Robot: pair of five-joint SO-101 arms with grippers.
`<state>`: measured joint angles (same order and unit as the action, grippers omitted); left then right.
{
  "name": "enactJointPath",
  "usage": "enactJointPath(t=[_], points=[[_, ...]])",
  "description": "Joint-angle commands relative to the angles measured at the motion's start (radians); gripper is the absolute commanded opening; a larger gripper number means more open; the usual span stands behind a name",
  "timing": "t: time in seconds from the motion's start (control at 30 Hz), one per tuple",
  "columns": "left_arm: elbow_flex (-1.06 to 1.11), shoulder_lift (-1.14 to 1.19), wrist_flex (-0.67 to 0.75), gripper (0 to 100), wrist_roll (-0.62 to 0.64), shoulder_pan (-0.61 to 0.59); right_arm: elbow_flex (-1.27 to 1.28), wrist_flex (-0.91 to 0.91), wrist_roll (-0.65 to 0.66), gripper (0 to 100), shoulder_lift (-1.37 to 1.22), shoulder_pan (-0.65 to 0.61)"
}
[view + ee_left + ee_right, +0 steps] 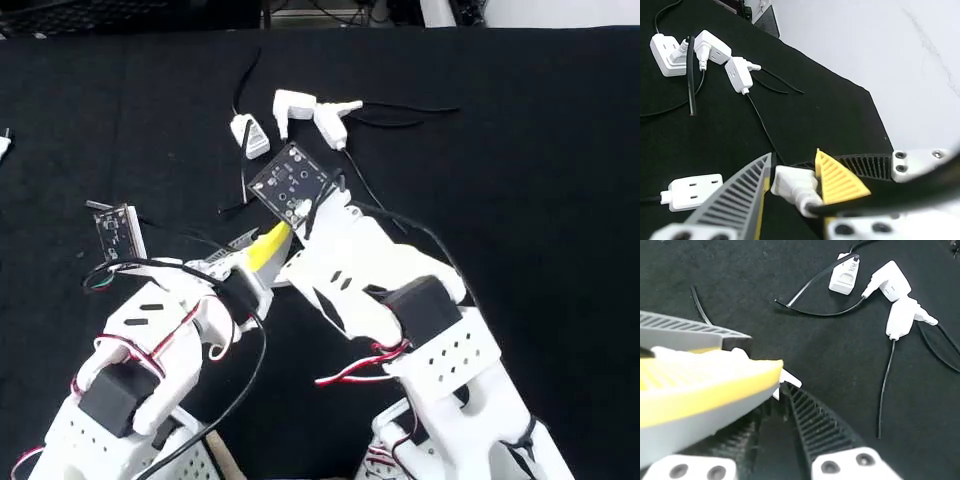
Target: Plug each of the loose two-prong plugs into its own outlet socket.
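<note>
My left gripper [792, 182] is shut on a white two-prong plug [790, 184] with a black cable, held between its grey and yellow fingers [837, 182]. In the high view this gripper [265, 250] sits at the table's middle, just in front of my right gripper [303, 215]. A loose white outlet socket [692, 191] lies flat on the cloth beside the grey finger. My right gripper [782, 400] hangs close over the left one, with a small white piece [788, 380] at its tip. Farther back lie a socket with a plug in it [250, 135] and two more white sockets, each with a plug in it.
Black cables [390, 215] trail across the black cloth from the far plugs towards the arms. A white object [3, 145] lies at the table's left edge. The table's right half and far left are open cloth.
</note>
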<state>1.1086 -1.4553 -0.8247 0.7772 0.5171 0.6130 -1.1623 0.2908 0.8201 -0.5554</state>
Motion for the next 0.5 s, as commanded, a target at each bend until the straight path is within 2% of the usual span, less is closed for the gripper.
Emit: enactJointPath(t=[0.0, 0.47], points=[[-0.013, 0.006, -0.025, 3, -0.002, 0.062, 0.001, 0.078, -0.003, 1.2, 0.018, 0.044], [0.004, 0.008, -0.023, 3, -0.002, 0.065, 0.010, 0.115, -0.002, 1.2, 0.021, 0.061]])
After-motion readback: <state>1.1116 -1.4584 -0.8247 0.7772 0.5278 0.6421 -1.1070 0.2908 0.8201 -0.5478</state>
